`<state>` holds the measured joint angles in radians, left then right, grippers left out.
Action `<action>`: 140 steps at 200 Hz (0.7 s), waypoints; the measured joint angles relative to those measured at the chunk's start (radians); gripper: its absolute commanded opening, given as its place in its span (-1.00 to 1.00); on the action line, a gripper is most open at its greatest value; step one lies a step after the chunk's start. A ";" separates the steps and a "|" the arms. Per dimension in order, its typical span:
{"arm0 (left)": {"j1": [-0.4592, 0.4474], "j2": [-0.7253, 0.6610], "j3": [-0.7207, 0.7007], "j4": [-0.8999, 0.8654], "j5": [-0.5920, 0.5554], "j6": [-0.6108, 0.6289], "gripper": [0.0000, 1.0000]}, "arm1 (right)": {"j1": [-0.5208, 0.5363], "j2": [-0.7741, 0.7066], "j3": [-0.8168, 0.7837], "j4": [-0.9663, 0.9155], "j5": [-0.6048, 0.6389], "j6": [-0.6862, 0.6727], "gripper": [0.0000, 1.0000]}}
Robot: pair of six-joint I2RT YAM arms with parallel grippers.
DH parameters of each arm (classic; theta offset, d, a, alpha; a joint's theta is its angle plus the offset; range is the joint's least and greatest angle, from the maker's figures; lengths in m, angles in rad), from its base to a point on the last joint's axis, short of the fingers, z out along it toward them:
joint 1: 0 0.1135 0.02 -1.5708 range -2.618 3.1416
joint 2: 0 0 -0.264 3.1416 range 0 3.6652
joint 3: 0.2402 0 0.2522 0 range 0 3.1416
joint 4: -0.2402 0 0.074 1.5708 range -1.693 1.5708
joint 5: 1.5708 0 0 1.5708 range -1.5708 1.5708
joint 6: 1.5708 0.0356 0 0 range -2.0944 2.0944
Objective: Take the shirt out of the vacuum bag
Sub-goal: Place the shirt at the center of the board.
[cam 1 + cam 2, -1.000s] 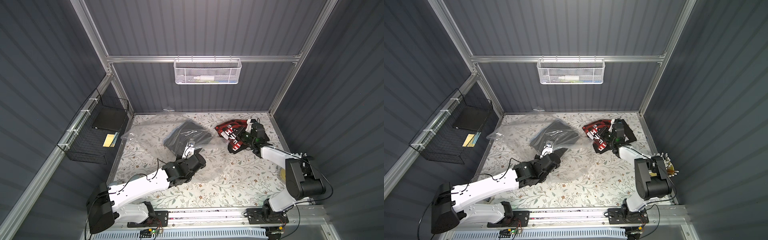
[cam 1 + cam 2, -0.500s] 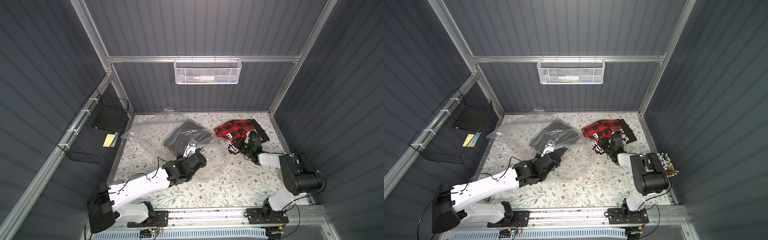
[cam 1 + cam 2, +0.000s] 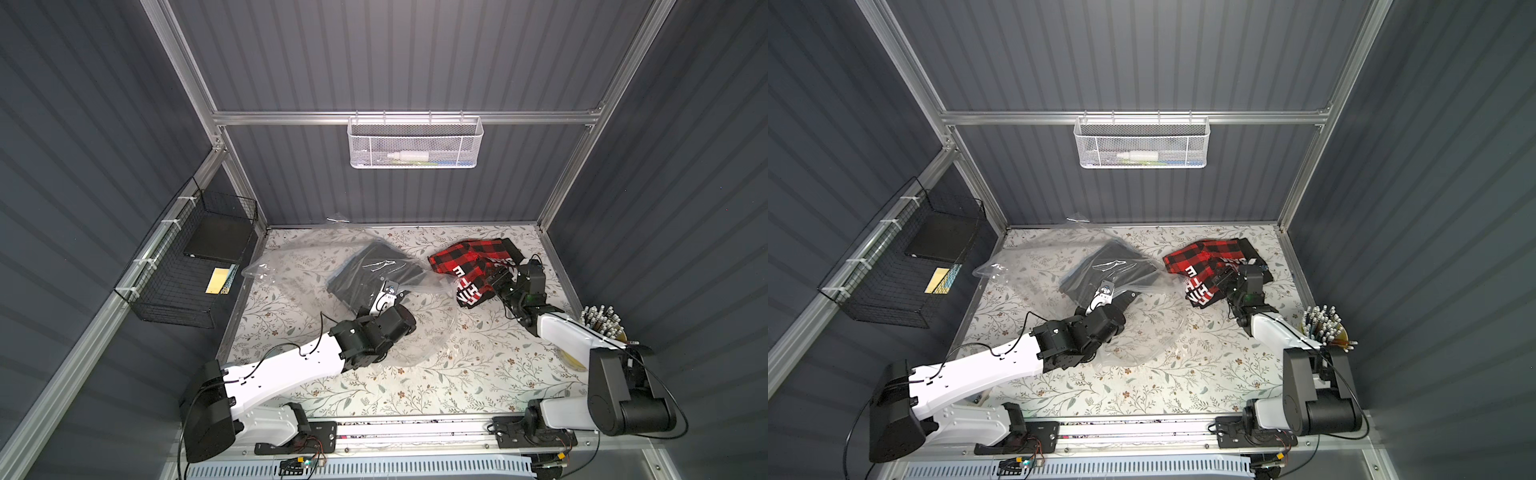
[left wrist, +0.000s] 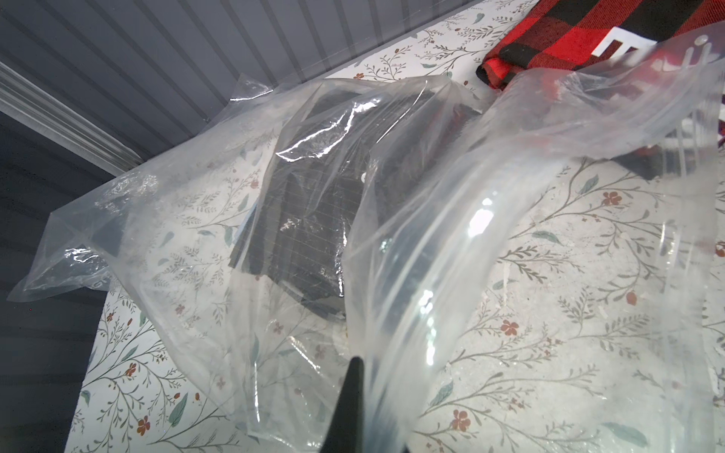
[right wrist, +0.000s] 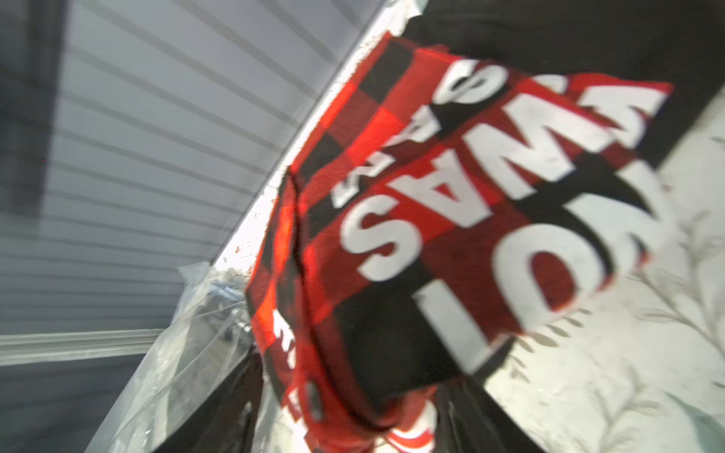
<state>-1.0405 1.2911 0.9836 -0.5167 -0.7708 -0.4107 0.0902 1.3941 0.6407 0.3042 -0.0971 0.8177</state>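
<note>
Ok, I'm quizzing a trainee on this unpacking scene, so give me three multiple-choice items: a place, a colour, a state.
1. Where does the plaid shirt lie?
A) inside the vacuum bag
B) on the table, outside the bag
C) in the wire basket

2. What colour is the folded garment inside the bag?
A) near black
B) white
C) yellow

3. How is the left pincer?
A) open above the table
B) shut on the bag's plastic
C) shut on the plaid shirt

Answers: B, it lies on the table beside the bag; A, it shows dark through the clear plastic; B, the left wrist view shows plastic pinched in it.
</note>
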 measured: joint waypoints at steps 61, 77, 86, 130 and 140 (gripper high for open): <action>0.000 0.000 0.000 0.000 0.011 0.000 -1.00 | -0.051 0.068 -0.018 0.000 -0.037 0.039 0.40; 0.000 0.000 0.000 -0.001 0.011 0.000 -1.00 | -0.068 0.071 -0.018 0.009 -0.035 0.048 0.40; 0.000 0.000 0.000 -0.002 0.011 0.000 -1.00 | -0.077 0.072 -0.018 0.018 -0.033 0.051 0.40; 0.000 0.000 0.000 -0.002 0.018 0.000 -1.00 | -0.102 0.108 -0.018 0.075 -0.017 0.058 0.40; 0.000 0.000 0.000 -0.002 0.019 0.000 -1.00 | -0.107 0.119 -0.018 0.093 -0.017 0.063 0.42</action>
<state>-1.0405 1.2911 0.9840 -0.5186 -0.7521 -0.4107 -0.0166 1.5131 0.6224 0.3973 -0.1139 0.8806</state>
